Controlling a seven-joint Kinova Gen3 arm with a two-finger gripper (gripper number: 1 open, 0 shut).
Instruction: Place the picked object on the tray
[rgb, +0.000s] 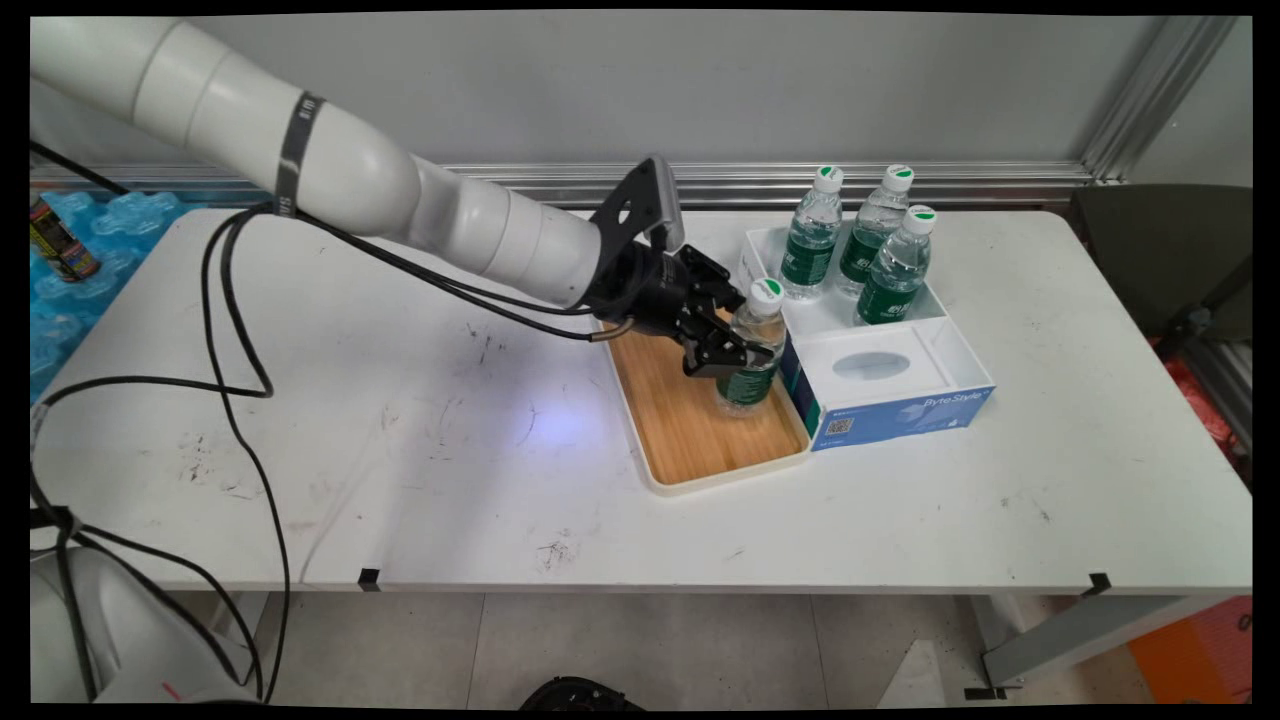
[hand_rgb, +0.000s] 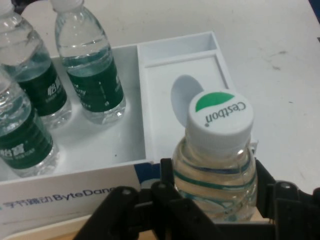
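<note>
My pincer: my gripper (rgb: 735, 352) is clamped on a water bottle (rgb: 752, 350), one finger on each side of its body just below the shoulder; in the hand view the fingers (hand_rgb: 167, 187) press against the clear plastic on both sides.

Held bottle: clear, with a green label and a white cap (hand_rgb: 219, 116) marked with a green patch. It stands upright over the right end of the wooden tray (rgb: 690, 430); I cannot tell whether its base touches the wood.

Tray: bamboo floor and pale rim, lying on the white table (rgb: 400, 450) with its right side touching the white box (rgb: 870, 375).

Box: white inside, blue on its near side, just right of the tray. Its far compartment holds three more water bottles (rgb: 812, 237), all upright and close together. Its near compartment has a white panel with an oval opening (rgb: 870, 365).

My arm: it reaches the tray from the left, black cables (rgb: 230, 330) hanging from it onto the table.
</note>
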